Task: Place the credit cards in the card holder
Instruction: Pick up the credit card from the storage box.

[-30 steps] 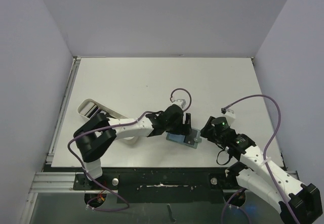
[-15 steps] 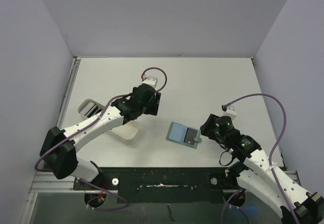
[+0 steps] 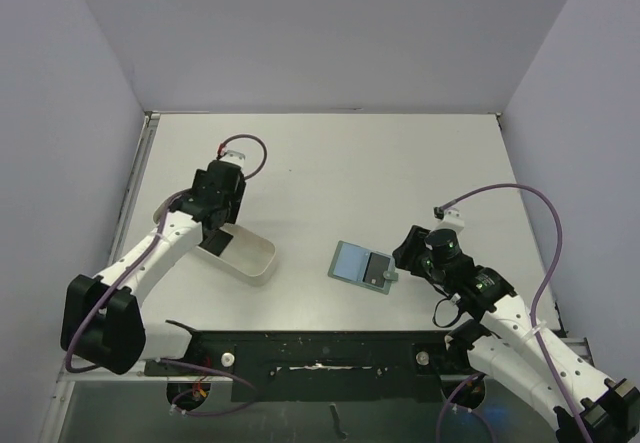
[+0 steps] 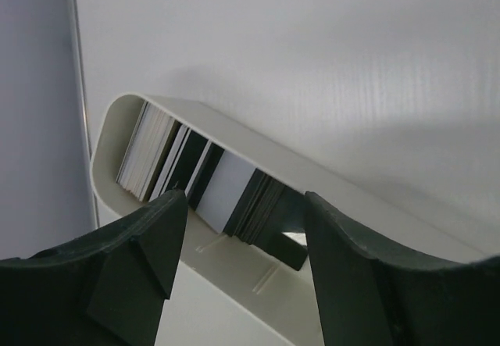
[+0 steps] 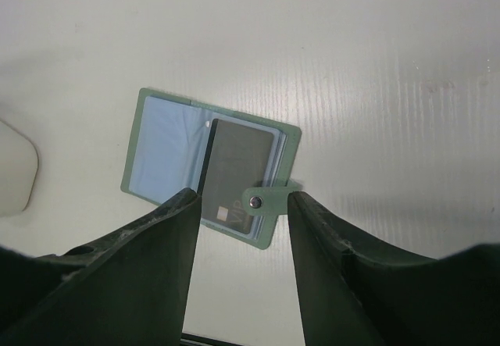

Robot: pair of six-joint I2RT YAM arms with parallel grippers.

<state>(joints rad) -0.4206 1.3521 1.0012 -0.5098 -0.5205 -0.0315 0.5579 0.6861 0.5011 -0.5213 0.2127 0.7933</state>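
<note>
Spanning the view, a white table sits between pale lilac walls. The card holder lies unfolded just ahead of the right gripper, whose jaws stand apart, empty. The left gripper, jaws also apart, hovers over credit cards stacked in a white tray.

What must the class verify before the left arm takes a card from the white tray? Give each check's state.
1. Sage-green folding card holder lies open: ok.
2. Dark grey flat card lies on its right half: ok; fully slotted: cannot tell.
3. Thin cards stand in white oblong plastic tray: ok.
4. Left gripper open above those cards: ok.
5. Right gripper open, empty: ok.
</note>
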